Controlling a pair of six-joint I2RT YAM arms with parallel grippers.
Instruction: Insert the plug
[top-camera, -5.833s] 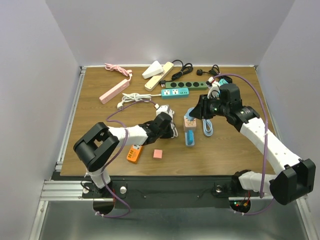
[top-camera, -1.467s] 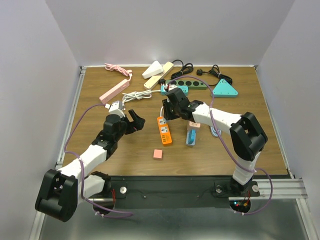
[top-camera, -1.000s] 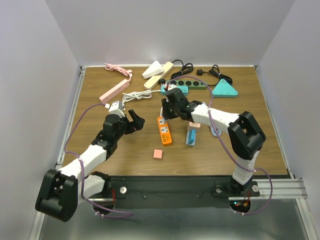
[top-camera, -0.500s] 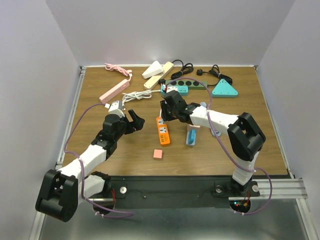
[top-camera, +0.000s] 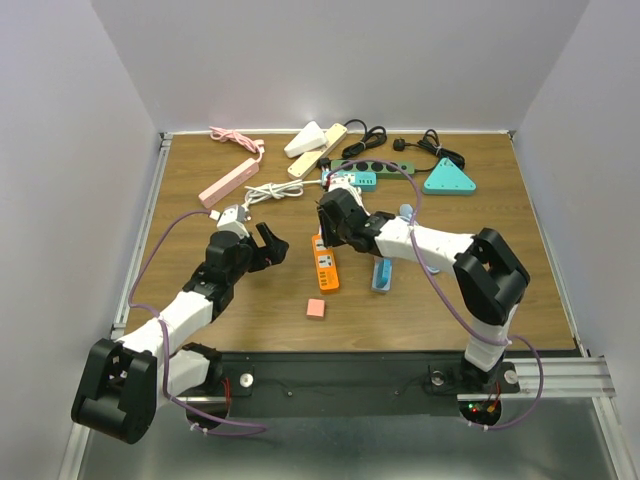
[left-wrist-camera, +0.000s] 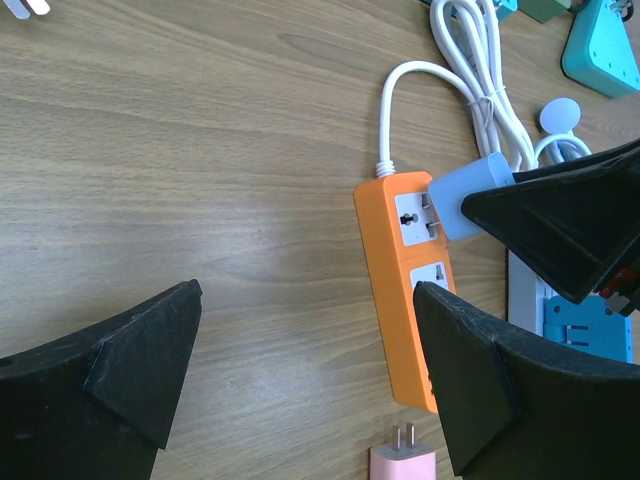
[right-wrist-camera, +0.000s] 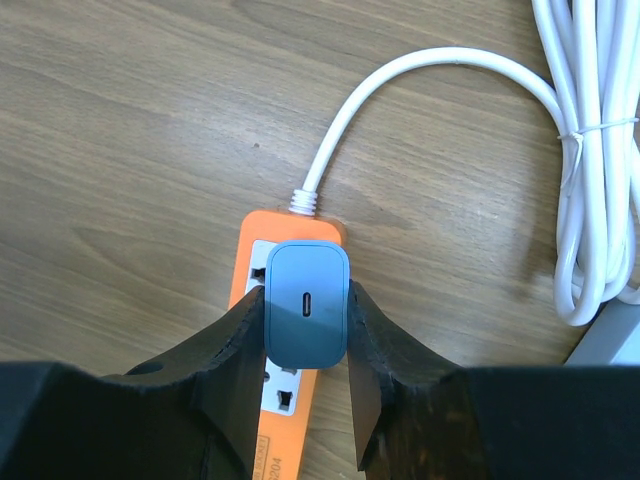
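Your right gripper (right-wrist-camera: 306, 310), clamped on the blue plug (right-wrist-camera: 306, 300), has crept left over the orange strip's (left-wrist-camera: 405, 335) cable-end socket at frame centre; alignment still needs a shift left before pressing; left gripper (left-wrist-camera: 307, 300) hangs spread wide.

The wooden table (top-camera: 200, 290) carries an orange power strip (top-camera: 327, 272), a pink plug (top-camera: 316, 308) and a pink strip (top-camera: 229, 181).

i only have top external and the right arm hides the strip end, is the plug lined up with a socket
observer: not yet. the right wrist view looks straight down. the right gripper is shut on the blue plug, over the right side of the end socket of the orange power strip.
operator: is it in yet
observer: doubtful. the left wrist view shows that socket's holes uncovered beside the plug, so it looks raised above them.
operator: left gripper holding anything
observer: no. its own camera shows the left gripper open with nothing in it.
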